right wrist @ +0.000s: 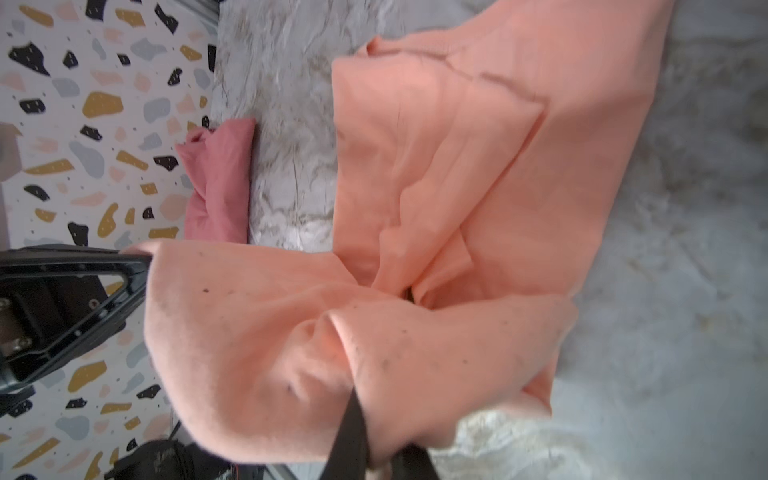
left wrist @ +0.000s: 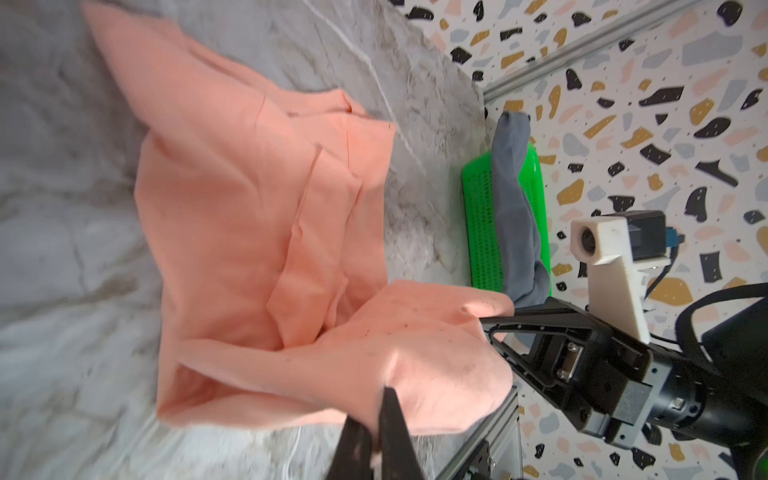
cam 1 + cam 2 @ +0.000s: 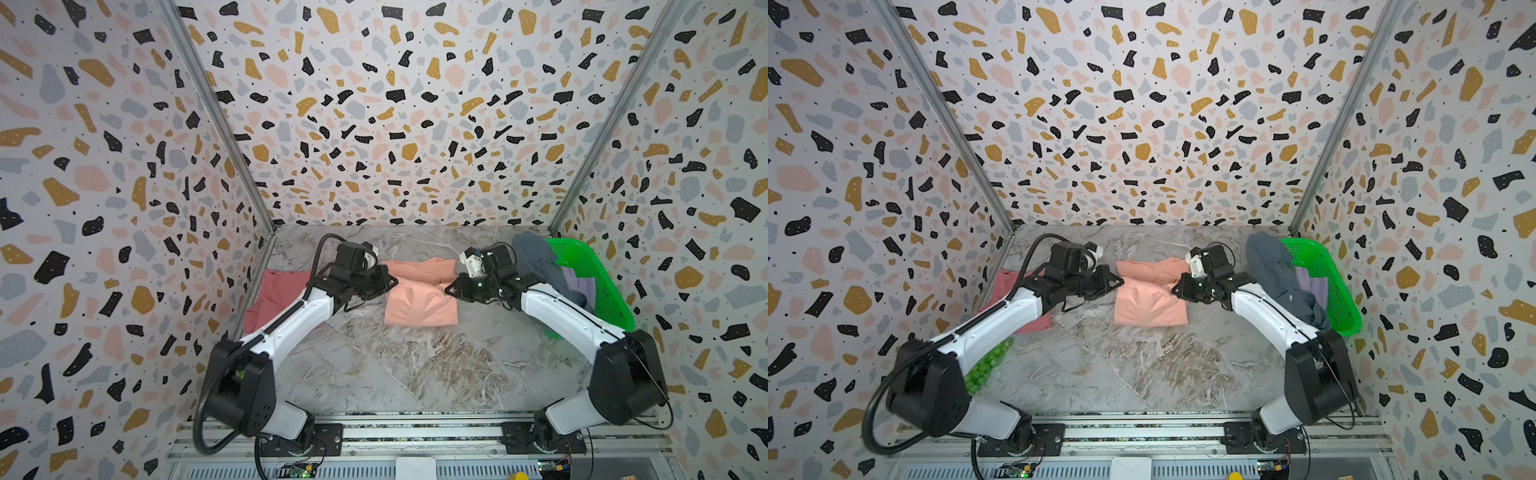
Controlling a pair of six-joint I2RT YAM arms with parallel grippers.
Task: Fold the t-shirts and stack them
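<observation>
Flanking peach tee (image 3: pixel 419 305) — red tee (image 3: pixel 277 287), perhaps folded, behind left arm (image 3: pixel 293 318); grey-draped basket (image 3: pixel 603 287).

Near half of the surface (image 3: pixel 415 374) is bare, so we have an open lane from the front rail up to the peach tee (image 3: pixel 419 307). The middle is blocked: left pincer (image 3: pixel 395 282) and right pincer (image 3: pixel 448 289) both pinch that tee, and the cloth bridges the gap between them. Left edge: rose-red tee (image 3: pixel 278 291) against the wall, green balls (image 3: pixel 986 365) nearer the front. Right edge: basket (image 3: pixel 598 282) with the blue-grey tee (image 3: pixel 538 259) draped over its rim. The far strip behind the peach tee looks passable to us, though the arms hide part of it.
</observation>
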